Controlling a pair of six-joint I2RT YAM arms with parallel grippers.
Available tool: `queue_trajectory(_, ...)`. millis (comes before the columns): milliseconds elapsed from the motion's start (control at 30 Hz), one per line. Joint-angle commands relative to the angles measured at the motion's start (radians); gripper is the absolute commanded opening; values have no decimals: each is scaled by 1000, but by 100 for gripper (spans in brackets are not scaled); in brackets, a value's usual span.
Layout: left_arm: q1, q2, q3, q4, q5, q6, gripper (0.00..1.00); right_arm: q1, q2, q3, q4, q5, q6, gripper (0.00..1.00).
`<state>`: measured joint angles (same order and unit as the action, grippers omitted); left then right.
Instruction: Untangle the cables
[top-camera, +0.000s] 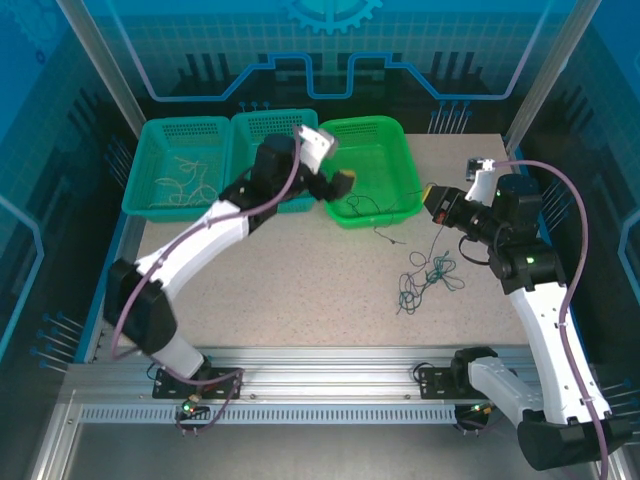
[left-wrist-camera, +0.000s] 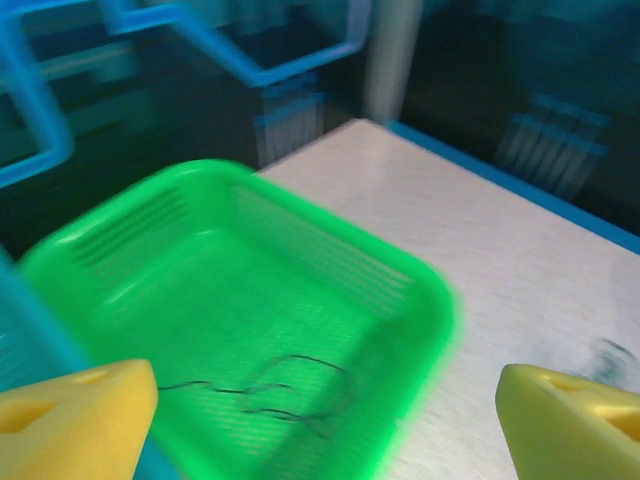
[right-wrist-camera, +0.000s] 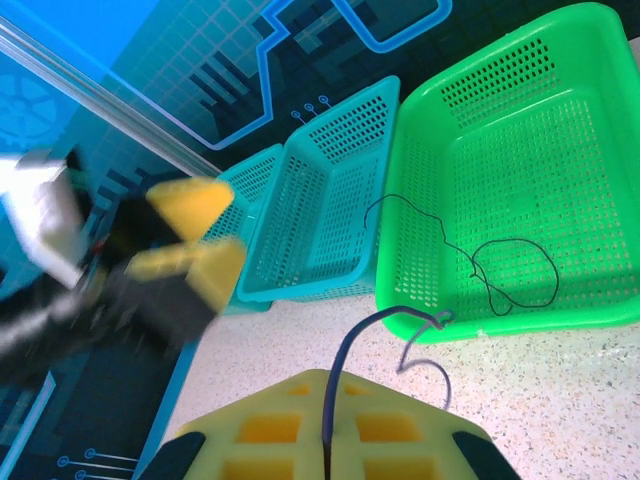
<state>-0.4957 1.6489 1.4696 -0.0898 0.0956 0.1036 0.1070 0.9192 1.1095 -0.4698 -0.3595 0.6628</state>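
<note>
- Along the far edge of the counter (top-camera: 300, 290) three baskets stand in a row: left teal basket (top-camera: 185, 125), middle teal basket (top-camera: 255, 125) and green basket (top-camera: 378, 160), the last nearest the right edge.
- Sorting by colour appears intended. Cream-white strands (top-camera: 180, 180) lie in the left teal basket, and one black cable (left-wrist-camera: 285, 390) lies loose on the floor of the green basket.
- Left claw (top-camera: 338, 182) hovers above the near left corner of the green basket, fingers spread wide with nothing between them. Judged: it is placed where a drop into that basket is made.
- Right claw (top-camera: 437, 197) hangs just beside the green basket's right wall. Its fingers are pressed together on a purplish cable (right-wrist-camera: 345, 345), which rises from between them and curls over.
- Clump of cables (top-camera: 425, 275) lies on the right half of the counter, between the right claw and the near edge, with dark strands knotted together. A thin strand seems to run from it up toward the right claw, but it is too fine to confirm.
- Judged: the raised pinch serves to draw one strand clear of the knot. The risk is that the whole clump drags along with it.
</note>
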Motion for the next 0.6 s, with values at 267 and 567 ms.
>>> queue_trajectory(267, 226, 410, 393, -387, 206, 14, 62, 18, -34, 49, -69, 37, -30, 0)
queue_trajectory(567, 290, 532, 452, -424, 330, 99, 57, 20, -26, 50, -63, 31, -18, 0)
